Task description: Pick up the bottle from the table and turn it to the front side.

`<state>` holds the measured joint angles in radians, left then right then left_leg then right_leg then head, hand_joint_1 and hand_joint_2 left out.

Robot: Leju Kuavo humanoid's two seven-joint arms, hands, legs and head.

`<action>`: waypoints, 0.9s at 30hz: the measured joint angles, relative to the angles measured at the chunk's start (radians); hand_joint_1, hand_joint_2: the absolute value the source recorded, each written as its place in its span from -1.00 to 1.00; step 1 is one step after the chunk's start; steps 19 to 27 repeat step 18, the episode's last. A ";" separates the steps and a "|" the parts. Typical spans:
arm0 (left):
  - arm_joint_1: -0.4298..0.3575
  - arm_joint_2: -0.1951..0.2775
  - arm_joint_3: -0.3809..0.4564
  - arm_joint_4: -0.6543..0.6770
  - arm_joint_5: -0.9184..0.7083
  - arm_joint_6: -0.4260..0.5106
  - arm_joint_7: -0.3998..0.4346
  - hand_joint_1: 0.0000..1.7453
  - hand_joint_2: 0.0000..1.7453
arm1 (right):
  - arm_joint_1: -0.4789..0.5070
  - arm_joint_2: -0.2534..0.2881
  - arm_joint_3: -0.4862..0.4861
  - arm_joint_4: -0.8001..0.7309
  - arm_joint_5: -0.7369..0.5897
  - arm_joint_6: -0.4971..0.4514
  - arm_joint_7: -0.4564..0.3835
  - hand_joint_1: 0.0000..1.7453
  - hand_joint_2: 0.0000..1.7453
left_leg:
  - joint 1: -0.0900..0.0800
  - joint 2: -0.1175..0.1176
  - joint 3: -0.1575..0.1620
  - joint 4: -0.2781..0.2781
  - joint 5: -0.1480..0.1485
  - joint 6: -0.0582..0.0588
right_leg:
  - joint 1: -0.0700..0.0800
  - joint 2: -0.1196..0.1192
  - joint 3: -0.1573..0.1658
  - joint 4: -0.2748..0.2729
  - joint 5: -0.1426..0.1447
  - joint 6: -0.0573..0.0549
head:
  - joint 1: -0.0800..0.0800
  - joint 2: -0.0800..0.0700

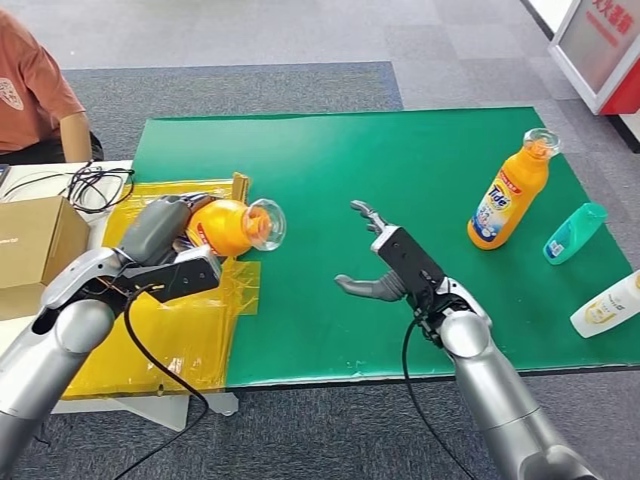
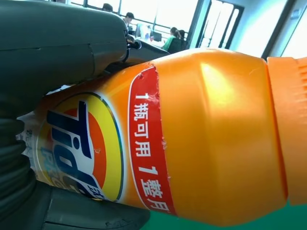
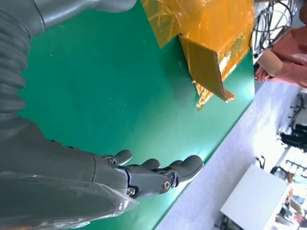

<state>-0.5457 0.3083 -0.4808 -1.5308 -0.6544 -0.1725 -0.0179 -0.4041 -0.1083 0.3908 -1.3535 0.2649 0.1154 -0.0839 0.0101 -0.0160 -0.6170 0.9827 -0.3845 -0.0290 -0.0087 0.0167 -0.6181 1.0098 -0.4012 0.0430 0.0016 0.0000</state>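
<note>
My left hand point(image 1: 162, 235) gripped the orange bottle point(image 1: 230, 226) on its side (clear cap toward the frame's centre) at left of centre over the yellow sheet point(image 1: 189, 330); my right hand point(image 1: 377, 262) hovered empty, fingers spread, above the green table point(image 1: 340, 160)

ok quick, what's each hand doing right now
left hand: holding the orange bottle
right hand: open, holding nothing
</note>
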 joint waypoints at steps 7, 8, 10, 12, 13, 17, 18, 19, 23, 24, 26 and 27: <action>0.000 0.039 -0.015 0.039 -0.013 -0.019 -0.012 1.00 1.00 | 0.001 0.000 -0.026 -0.028 0.003 0.005 -0.002 -1.00 1.00 | 0.000 0.000 0.000 0.000 0.000 0.000 | 0.000 0.000 0.000 0.000 0.000 0.000 | 0.000 0.000; 0.000 0.042 -0.019 0.043 -0.019 -0.023 -0.013 1.00 1.00 | 0.002 0.000 -0.027 -0.030 0.004 0.006 -0.003 -1.00 1.00 | 0.000 0.000 0.000 0.000 0.000 0.000 | 0.000 0.000 0.000 0.000 0.000 0.000 | 0.000 0.000; 0.001 0.050 -0.027 0.056 -0.042 -0.027 -0.013 1.00 1.00 | 0.002 0.000 -0.028 -0.035 0.005 0.011 -0.006 -1.00 1.00 | 0.000 0.000 0.000 0.000 0.000 0.000 | 0.000 0.000 0.000 0.000 0.000 0.000 | 0.000 0.000; 0.008 0.057 -0.033 0.080 -0.070 -0.014 -0.014 1.00 1.00 | 0.002 0.000 -0.028 -0.045 0.005 0.014 -0.010 -1.00 1.00 | 0.000 0.000 0.000 0.000 0.000 0.000 | 0.000 0.000 0.000 0.000 0.000 0.000 | 0.000 0.000; 0.015 0.060 -0.034 0.094 -0.082 -0.002 -0.015 1.00 1.00 | 0.002 0.000 -0.028 -0.051 0.005 0.016 -0.012 -1.00 1.00 | 0.000 0.000 0.000 0.000 0.000 0.000 | 0.000 0.000 0.000 0.000 0.000 0.000 | 0.000 0.000; 0.052 0.062 -0.033 0.154 -0.109 0.036 -0.020 1.00 1.00 | 0.000 0.000 -0.027 -0.080 0.004 0.026 -0.017 -1.00 1.00 | 0.000 0.000 0.000 0.000 0.000 0.000 | 0.000 0.000 0.000 0.000 0.000 0.000 | 0.000 0.000; 0.056 0.062 -0.032 0.161 -0.111 0.038 -0.021 1.00 1.00 | -0.001 0.000 -0.027 -0.084 0.004 0.027 -0.018 -1.00 1.00 | 0.000 0.000 0.000 0.000 0.000 0.000 | 0.000 0.000 0.000 0.000 0.000 0.000 | 0.000 0.000; 0.056 0.062 -0.032 0.161 -0.111 0.038 -0.021 1.00 1.00 | -0.001 0.000 -0.027 -0.084 0.004 0.027 -0.018 -1.00 1.00 | 0.000 0.000 0.000 0.000 0.000 0.000 | 0.000 0.000 0.000 0.000 0.000 0.000 | 0.000 0.000; 0.056 0.062 -0.032 0.161 -0.111 0.038 -0.021 1.00 1.00 | -0.001 0.000 -0.027 -0.084 0.004 0.027 -0.018 -1.00 1.00 | 0.000 0.000 0.000 0.000 0.000 0.000 | 0.000 0.000 0.000 0.000 0.000 0.000 | 0.000 0.000; 0.056 0.062 -0.032 0.161 -0.111 0.038 -0.021 1.00 1.00 | -0.001 0.000 -0.027 -0.084 0.004 0.027 -0.018 -1.00 1.00 | 0.000 0.000 0.000 0.000 0.000 0.000 | 0.000 0.000 0.000 0.000 0.000 0.000 | 0.000 0.000; 0.056 0.062 -0.032 0.161 -0.111 0.038 -0.021 1.00 1.00 | -0.001 0.000 -0.027 -0.084 0.004 0.027 -0.018 -1.00 1.00 | 0.000 0.000 0.000 0.000 0.000 0.000 | 0.000 0.000 0.000 0.000 0.000 0.000 | 0.000 0.000; 0.056 0.062 -0.032 0.161 -0.111 0.038 -0.021 1.00 1.00 | -0.001 0.000 -0.027 -0.084 0.004 0.027 -0.018 -1.00 1.00 | 0.000 0.000 0.000 0.000 0.000 0.000 | 0.000 0.000 0.000 0.000 0.000 0.000 | 0.000 0.000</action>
